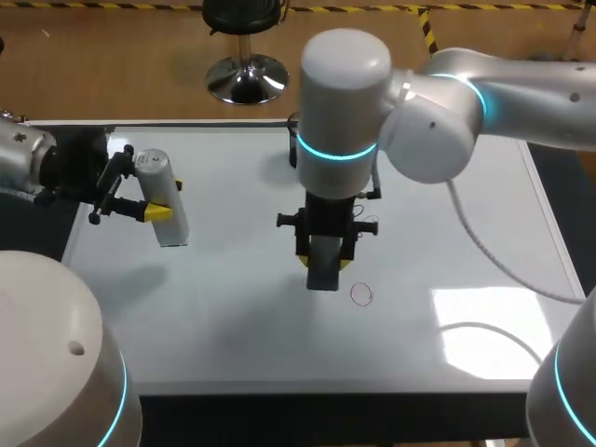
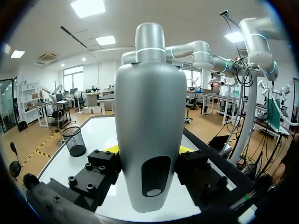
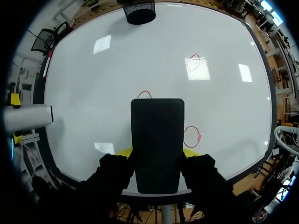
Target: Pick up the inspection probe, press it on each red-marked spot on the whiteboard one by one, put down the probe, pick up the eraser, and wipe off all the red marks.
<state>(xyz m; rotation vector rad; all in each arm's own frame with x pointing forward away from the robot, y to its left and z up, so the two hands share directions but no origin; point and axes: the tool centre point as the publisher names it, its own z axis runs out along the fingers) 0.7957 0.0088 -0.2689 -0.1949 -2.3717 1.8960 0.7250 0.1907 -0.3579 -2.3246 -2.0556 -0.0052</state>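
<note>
Whiteboard (image 1: 233,307) lies flat under both arms, with red marks (image 1: 361,294) drawn on it as small rings.

The left tool (image 1: 160,199) comes in from the left side and is clamped on the probe (image 1: 166,200), a pale grey, bottle-shaped body. In the head view the probe is over the left part of the board, well apart from the rings. In the left wrist view the probe (image 2: 149,140) stands squarely in the left tool (image 2: 149,150), a yellow tip pressed against each of its sides.

The right tool (image 1: 323,264) hangs over the middle of the board, pointing down, and is clamped on the eraser (image 1: 323,270), a black block. In the right wrist view the eraser (image 3: 157,144) sits in the right tool (image 3: 156,152), with a yellow tip touching each side. Its far end covers the lower part of one ring, a second ring lies just beside it, and a third is well ahead. I cannot tell whether the eraser touches the board. The probe (image 3: 28,116) shows off to one side in that view, near the board's rim.
</note>
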